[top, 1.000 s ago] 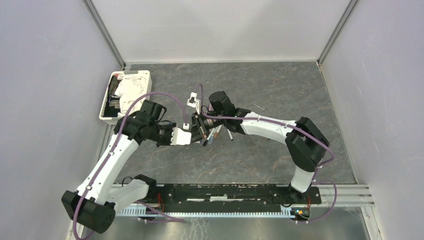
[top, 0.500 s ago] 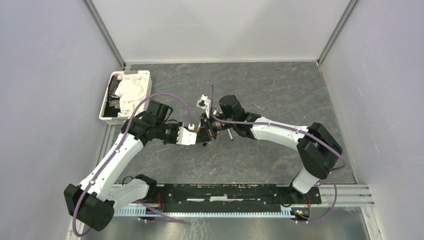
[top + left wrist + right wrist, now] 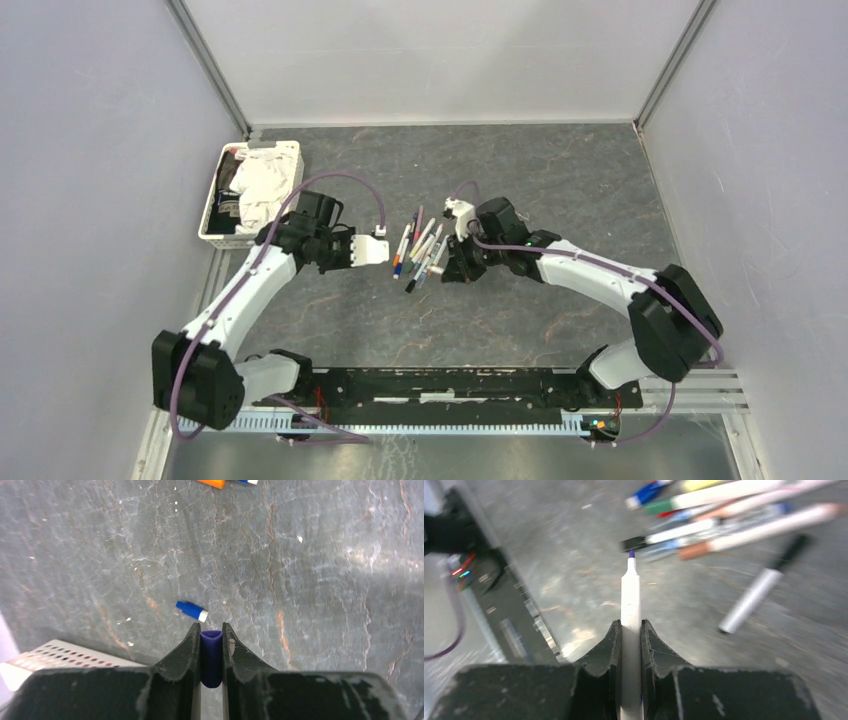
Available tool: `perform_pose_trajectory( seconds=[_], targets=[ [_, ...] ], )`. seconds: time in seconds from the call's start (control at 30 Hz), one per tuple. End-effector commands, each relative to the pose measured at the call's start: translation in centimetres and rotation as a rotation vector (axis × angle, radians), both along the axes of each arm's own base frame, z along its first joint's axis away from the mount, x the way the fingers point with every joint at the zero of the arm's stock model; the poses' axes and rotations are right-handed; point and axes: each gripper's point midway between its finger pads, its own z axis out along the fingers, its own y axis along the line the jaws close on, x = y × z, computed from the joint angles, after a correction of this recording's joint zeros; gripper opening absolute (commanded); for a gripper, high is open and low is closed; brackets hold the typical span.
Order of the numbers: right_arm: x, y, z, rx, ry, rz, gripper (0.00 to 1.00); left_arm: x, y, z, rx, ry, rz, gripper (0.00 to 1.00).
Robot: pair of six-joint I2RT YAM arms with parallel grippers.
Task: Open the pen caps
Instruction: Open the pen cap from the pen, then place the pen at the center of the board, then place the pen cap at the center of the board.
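On grey tabletop (image 3: 560, 180), pale walls (image 3: 440, 50), left hand (image 3: 211, 629) clamping cap (image 3: 211, 657), possibly purple, right hand (image 3: 630, 625) clamping pen (image 3: 630, 592).

text: none legible | labels, brands: none legible | numbers, signs: none legible in any view

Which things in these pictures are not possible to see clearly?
Left wrist view: orange piece, cut off by the top edge.
Right wrist view: pile of pens, blurred; rear end of the held pen, hidden between the fingers.
Top view: held purple cap, too small; tray contents, partly covered by cloth.
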Motion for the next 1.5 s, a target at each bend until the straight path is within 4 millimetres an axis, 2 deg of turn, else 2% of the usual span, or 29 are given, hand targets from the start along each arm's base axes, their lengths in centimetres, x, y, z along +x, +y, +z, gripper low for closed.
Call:
perform_pose_trajectory(
  seconds=[0.0, 0.2, 0.37, 0.47, 0.53, 0.7, 0.8, 0.93, 1.1, 1.13, 1.17, 1.33, 1.47],
  targets=[
    [6.8, -5.9, 0.6, -0.194, -0.283, -0.369, 0.0, 2.0, -1.6, -2.3, -0.112, 0.051, 0.126, 0.02],
    [9.3, -10.6, -1.0, -0.321, -0.385, -0.604, 0.0, 4.9, -1.0, -6.1, -0.085, 0.03, 0.213, 0.02],
    [9.9, -13.2, -3.2, -0.373, -0.371, -0.703, 0.0, 6.9, 0.3, -7.9, -0.057, 0.037, 0.309, 0.02],
    [10.4, -14.1, -4.2, -0.37, -0.366, -0.746, 0.0, 7.5, 1.1, -8.7, -0.035, 0.047, 0.352, 0.02],
    [10.7, -14.7, -4.8, -0.386, -0.365, -0.77, 0.0, 7.7, 1.5, -9.2, -0.02, 0.057, 0.38, 0.08],
    [11.0, -15.8, -6.2, -0.436, -0.353, -0.798, 0.0, 6.9, 2.0, -9.7, -0.013, 0.084, 0.404, 0.33],
    [10.8, -16.8, -7.2, -0.485, -0.342, -0.814, 0.03, 6.6, 1.8, -8.9, -0.048, 0.092, 0.411, 0.48],
    [10.1, -18.1, -8.4, -0.536, -0.324, -0.829, 0.14, 6.1, 0.7, -6.6, -0.144, 0.136, 0.393, 0.78],
    [9.5, -18.9, -8.8, -0.56, -0.313, -0.832, 0.26, 6.5, -0.3, -2.8, -0.255, 0.158, 0.409, 0.86],
    [9.4, -19.0, -8.9, -0.567, -0.311, -0.828, 0.31, 6.8, -0.5, -1.6, -0.286, 0.15, 0.41, 0.95],
    [9.3, -19.2, -9.0, -0.575, -0.307, -0.826, 0.32, 6.9, -0.7, -0.7, -0.311, 0.151, 0.408, 0.99],
    [8.8, -19.7, -9.0, -0.595, -0.303, -0.819, 0.35, 6.8, -1.2, 3.0, -0.377, 0.159, 0.437, 1.0],
    [9.0, -19.6, -8.2, -0.572, -0.312, -0.825, 0.34, 6.3, -1.0, 4.8, -0.416, 0.184, 0.466, 1.0]
  ],
)
